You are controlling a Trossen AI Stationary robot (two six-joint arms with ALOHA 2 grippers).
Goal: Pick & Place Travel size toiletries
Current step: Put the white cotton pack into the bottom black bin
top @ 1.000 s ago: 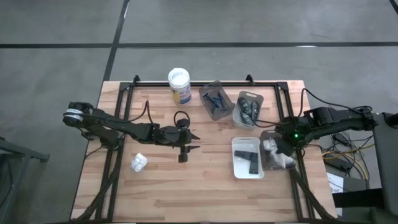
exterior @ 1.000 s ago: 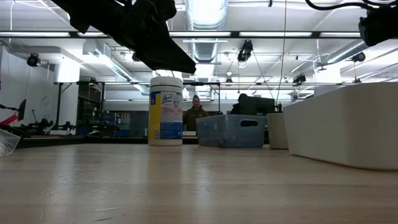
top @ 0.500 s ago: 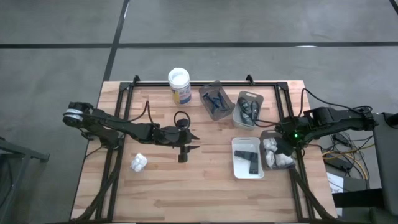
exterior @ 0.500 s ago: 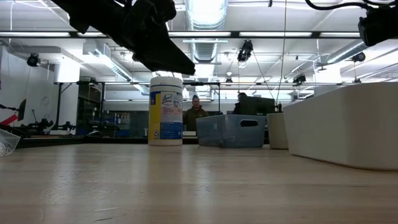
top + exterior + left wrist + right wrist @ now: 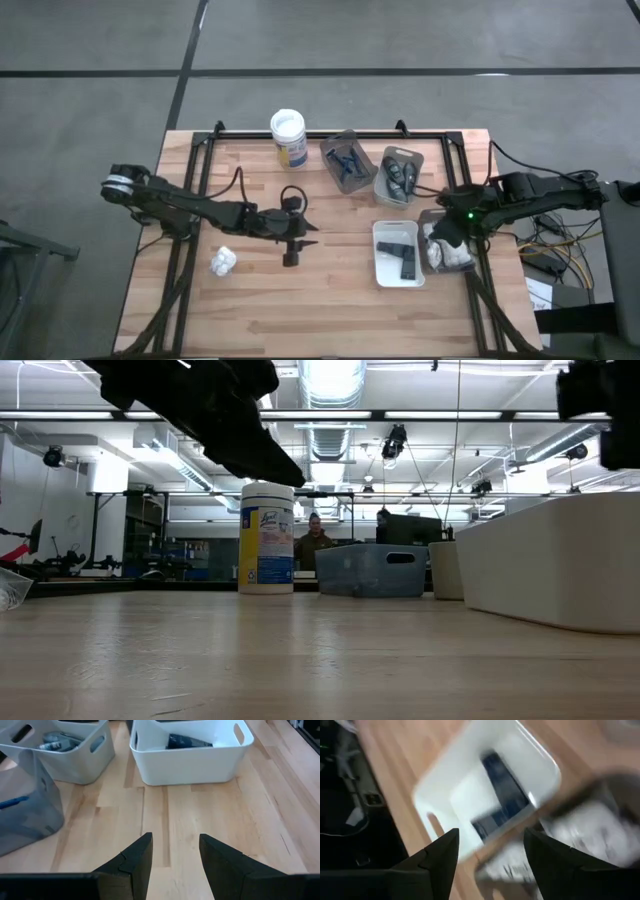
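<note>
My left gripper hovers open above bare wood mid-table, with nothing between its fingers. One white lumpy packet lies on the table to its near left. My right gripper hangs open and slanted down over the trays at the right, holding nothing. Beneath it are the white tray with black tubes and the grey tray with white packets. Blue razors and dark bottles lie in two trays farther back.
A white-lidded tub stands at the far edge, left of the razor tray. A black frame runs along the table's far edge and sides. Bare wood lies along the near half. People sit in the room behind the table.
My right gripper has tipped and swung a little toward the table's left over the two near trays. My left arm has stayed about where it was.
</note>
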